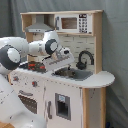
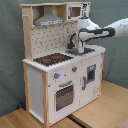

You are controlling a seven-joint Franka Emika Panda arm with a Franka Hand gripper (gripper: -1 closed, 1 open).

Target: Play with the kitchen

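One gripper (image 1: 67, 54), low over the sink (image 1: 75, 74) of the kitchen (image 2: 60, 70); cannot tell how wide its fingers stand or whether they hold anything. Black faucet (image 1: 84, 59) just beside it, hob (image 2: 52, 59) right next to the sink. Kitchen stands on a pale wooden table (image 2: 107, 107) against a grey curtain backdrop (image 1: 116, 50). No readable writing on the microwave (image 1: 72, 23) or the other panels.

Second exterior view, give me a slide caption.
Robot arm reaches over the toy kitchen counter, claw by the black faucet.
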